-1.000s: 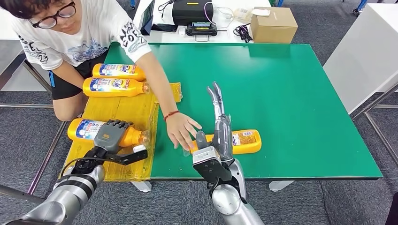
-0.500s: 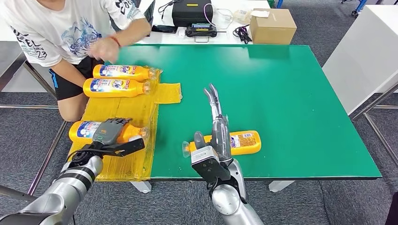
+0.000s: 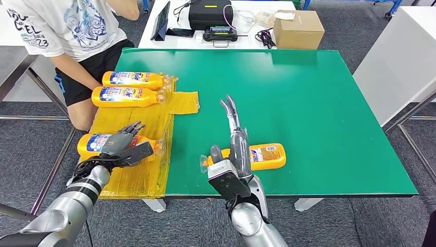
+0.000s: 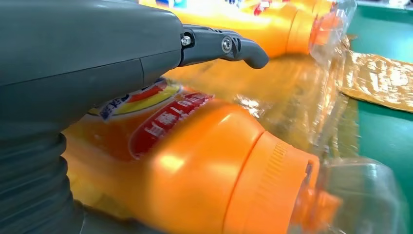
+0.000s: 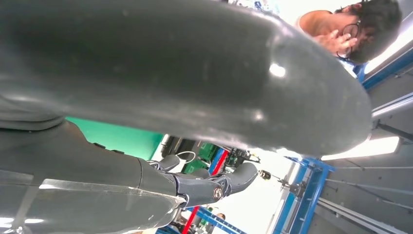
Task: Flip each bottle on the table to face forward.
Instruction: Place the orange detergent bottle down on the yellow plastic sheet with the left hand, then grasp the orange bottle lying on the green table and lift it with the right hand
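- Left hand (image 3: pixel 121 145), lower left of the head view, lies over the near bottle (image 3: pixel 92 144) with fingers spread flat across its label; nothing is gripped, the hand is open.
- That near bottle lies on its side on the yellow mat (image 3: pixel 133 123), clear cap (image 3: pixel 158 148) pointing toward frame centre, and the hand covers its middle.
- In the left wrist view the same bottle (image 4: pixel 195 165) sits right under the hand (image 4: pixel 87 63), orange shoulder and cap close to the lens, and one finger (image 4: pixel 229 46) reaches out above it.
- Right hand (image 3: pixel 234 146), lower centre of the head view, stands edge-on with fingers stretched straight toward the top of the frame; open, holding nothing.
- The desk bottle (image 3: pixel 265 156) lies on its side on the green desk (image 3: pixel 319 103), passing behind the right hand: its body shows to the right of the hand, its clear cap (image 3: pixel 203 163) to the left.
- Whether the right hand touches that bottle, I cannot tell.
- The right wrist view gives a blurred grey thumb (image 5: pixel 195 83) and one extended finger (image 5: pixel 214 187).
- Upper left of the head view, two more bottles lie on their sides, one just behind the other, at the mat's far end: the far bottle (image 3: pixel 134 78) and the middle bottle (image 3: pixel 126 95), caps pointing right.
- A person (image 3: pixel 67 31) in a white T-shirt crouches at the upper left corner, beside the desk.
- Across the top edge, a white table (image 3: pixel 180 38) carries a black case (image 3: pixel 210 13) and a cardboard box (image 3: pixel 298 28).
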`<action>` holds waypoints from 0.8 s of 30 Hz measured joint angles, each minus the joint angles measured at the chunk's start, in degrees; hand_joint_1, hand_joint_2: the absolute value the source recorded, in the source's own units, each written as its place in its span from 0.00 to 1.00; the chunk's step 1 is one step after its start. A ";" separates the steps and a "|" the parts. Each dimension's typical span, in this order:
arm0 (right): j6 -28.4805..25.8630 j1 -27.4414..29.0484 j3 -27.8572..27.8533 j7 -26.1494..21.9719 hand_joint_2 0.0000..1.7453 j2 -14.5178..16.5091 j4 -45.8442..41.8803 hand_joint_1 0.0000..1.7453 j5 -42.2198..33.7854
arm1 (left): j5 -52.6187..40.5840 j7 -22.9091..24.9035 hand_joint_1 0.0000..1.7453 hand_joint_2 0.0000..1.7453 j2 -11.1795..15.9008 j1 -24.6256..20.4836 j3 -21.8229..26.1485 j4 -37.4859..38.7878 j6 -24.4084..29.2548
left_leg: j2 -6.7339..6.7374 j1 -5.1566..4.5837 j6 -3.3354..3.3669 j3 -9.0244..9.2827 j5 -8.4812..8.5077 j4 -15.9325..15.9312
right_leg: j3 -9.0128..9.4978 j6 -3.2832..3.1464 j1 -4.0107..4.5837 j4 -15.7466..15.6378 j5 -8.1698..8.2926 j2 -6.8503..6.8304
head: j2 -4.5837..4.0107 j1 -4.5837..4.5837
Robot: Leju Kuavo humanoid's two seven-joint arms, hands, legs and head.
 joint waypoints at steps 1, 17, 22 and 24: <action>0.01 -0.03 -0.07 0.00 0.00 0.00 0.17 0.00 -0.04 | 2.42 -0.77 0.00 0.00 -0.11 -0.07 0.79 0.01 -2.27 | -0.08 0.00 0.00 0.05 0.00 0.00 | 0.07 0.01 0.00 0.00 -0.02 -0.05 | 0.00 0.00; 1.05 -3.42 -2.68 5.87 0.00 -0.22 10.94 0.00 4.87 | 31.66 -11.75 0.00 0.00 -3.54 3.28 12.01 -3.33 -19.30 | -0.32 0.01 -0.04 0.32 0.05 -0.02 | 0.35 0.01 0.01 -0.01 -0.01 -0.21 | 0.00 0.01; 0.77 -3.67 -4.20 6.12 0.00 -0.22 14.06 0.00 6.14 | 36.06 -11.83 0.00 0.00 -4.27 4.48 12.86 -5.40 -19.18 | -0.28 0.02 -0.05 0.12 0.06 -0.01 | 0.15 0.00 0.02 0.00 -0.01 -0.21 | 0.00 0.01; 0.93 -3.83 -4.50 6.96 0.00 -0.22 14.87 0.00 7.23 | 36.77 -12.19 0.00 0.00 -4.44 4.74 12.92 -5.97 -16.89 | -0.26 0.03 -0.05 0.02 0.06 -0.01 | 0.04 0.00 0.02 0.00 -0.01 -0.20 | 0.00 0.02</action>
